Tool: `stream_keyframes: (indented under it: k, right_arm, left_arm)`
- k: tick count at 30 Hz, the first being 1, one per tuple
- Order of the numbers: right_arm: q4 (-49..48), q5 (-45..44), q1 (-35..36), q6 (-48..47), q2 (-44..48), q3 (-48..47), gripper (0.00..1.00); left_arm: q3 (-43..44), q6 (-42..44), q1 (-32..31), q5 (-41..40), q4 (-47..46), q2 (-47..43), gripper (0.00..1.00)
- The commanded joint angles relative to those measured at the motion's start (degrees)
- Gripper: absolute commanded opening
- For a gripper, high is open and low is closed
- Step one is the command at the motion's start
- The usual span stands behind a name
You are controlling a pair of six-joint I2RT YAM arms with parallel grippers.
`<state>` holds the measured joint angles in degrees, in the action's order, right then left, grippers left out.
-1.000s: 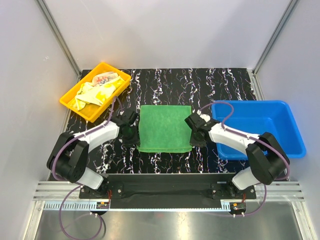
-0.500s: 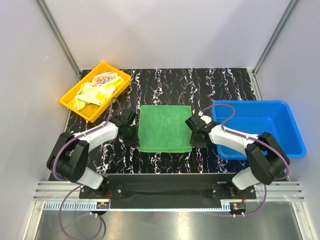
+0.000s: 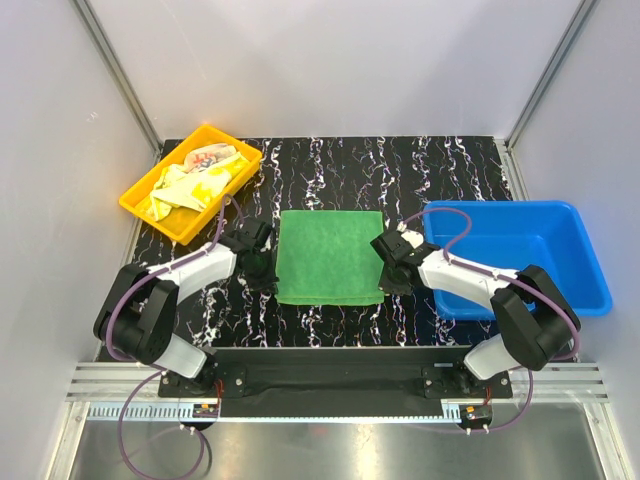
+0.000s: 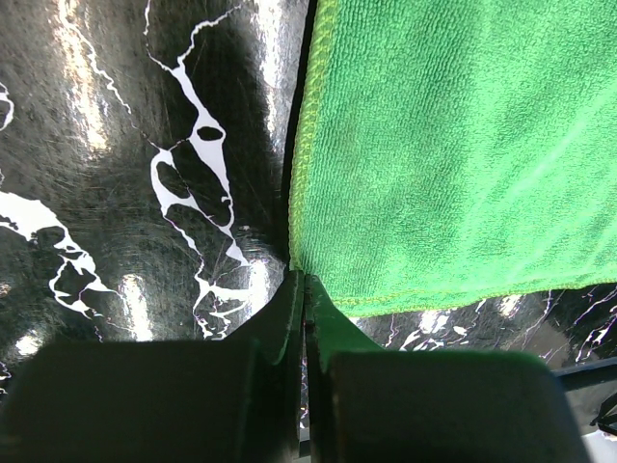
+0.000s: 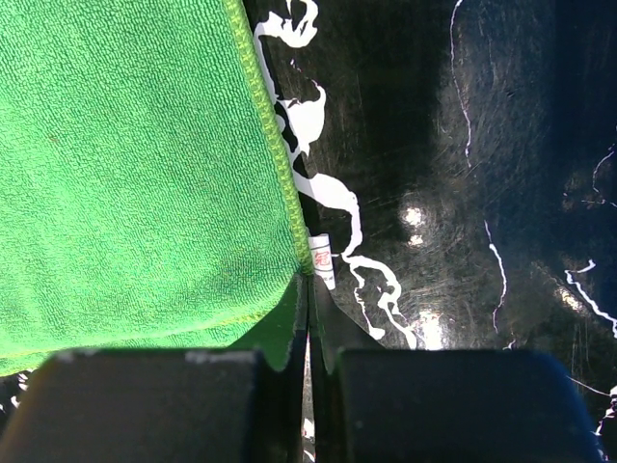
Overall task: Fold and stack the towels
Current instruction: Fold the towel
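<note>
- Green pile with a stitched hem: the green towel point(image 3: 330, 257) lies flat and square on the black marbled table point(image 3: 330, 165), between the two arms.
- The left gripper point(image 4: 305, 289) is pinched tight on its near left corner, and the right gripper point(image 5: 308, 289) on its near right corner.
- Three towels in all. The yellow patterned towel point(image 3: 195, 185) and the printed towel point(image 3: 208, 155) sit crumpled in the one yellow tray point(image 3: 140, 200).
- One blue bin point(image 3: 520, 250) stands at the right.

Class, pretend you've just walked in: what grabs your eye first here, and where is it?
A green towel lies flat in the middle of the black marbled table, with the left gripper and right gripper each shut on a near corner. A yellow tray at far left holds crumpled towels. A blue bin sits at right.
</note>
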<state>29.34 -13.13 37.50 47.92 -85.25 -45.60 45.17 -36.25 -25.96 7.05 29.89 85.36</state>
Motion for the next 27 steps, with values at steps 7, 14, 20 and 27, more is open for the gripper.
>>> stream_keyframes:
  k: [7, 14, 20, 27]
  right_arm:
    - [-1.48, -3.05, 0.56, 2.61, 2.28, 1.04, 0.17]
    - [-2.71, -2.96, 0.47, 3.49, 1.67, 2.1, 0.23]
    - [-3.85, -2.87, 0.47, 4.02, 1.41, 2.45, 0.17]
    - [-3.68, -3.4, 0.47, 4.11, 2.28, 2.72, 0.02]
  left_arm:
    - [0.45, -0.31, 0.29, 0.33, -0.88, -0.2, 0.0]
    - [0.36, -0.66, 0.29, 0.42, -1.15, 0.15, 0.0]
    - [0.1, -1.01, 0.29, 0.6, -1.5, -0.19, 0.0]
    - [0.71, -1.46, 0.29, 0.95, -0.8, -1.51, 0.0]
